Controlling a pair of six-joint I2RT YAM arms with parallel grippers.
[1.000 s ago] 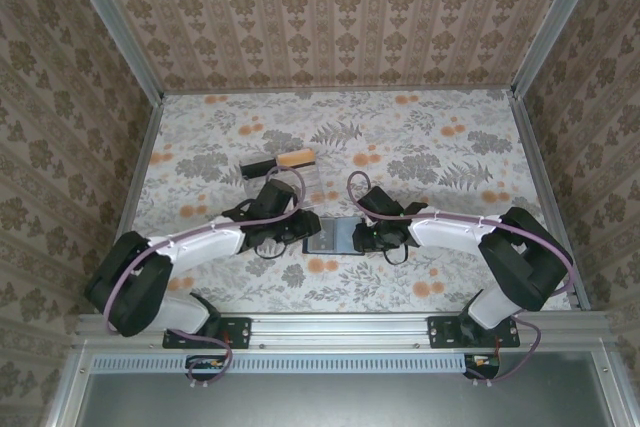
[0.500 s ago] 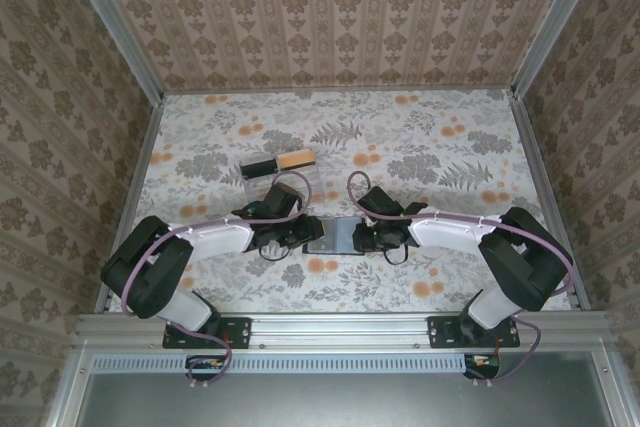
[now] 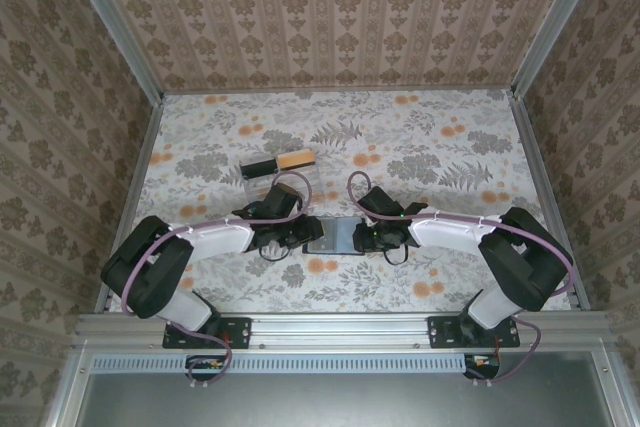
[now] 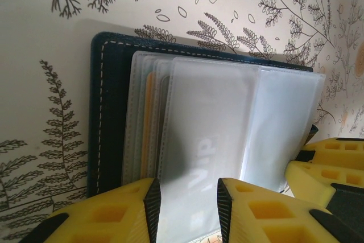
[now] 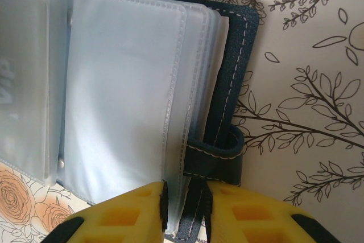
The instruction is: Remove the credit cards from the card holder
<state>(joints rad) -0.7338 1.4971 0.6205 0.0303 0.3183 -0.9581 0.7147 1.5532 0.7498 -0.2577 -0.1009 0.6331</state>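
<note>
Since a second ago the left arm (image 3: 215, 237) has dipped a little, bringing the left jaws lower over the holder (image 3: 333, 235); the right jaws have stayed put. Holder lies open on the floral worktop (image 3: 420, 137), directly between the two sets of jaws. Right jaws stand part open over the navy cover's edge beside its strap (image 5: 219, 152). Left jaws stand apart, yellow fingers (image 4: 122, 211) at the clear sleeves (image 4: 227, 123), one leaf reaching into the gap. An orange card (image 4: 149, 123) shows edge-on in a sleeve ahead of the left jaws, slightly left of the gap. Done well, I judge, the right jaws hold firm while the left jaws close on the card itself, not loose plastic.
</note>
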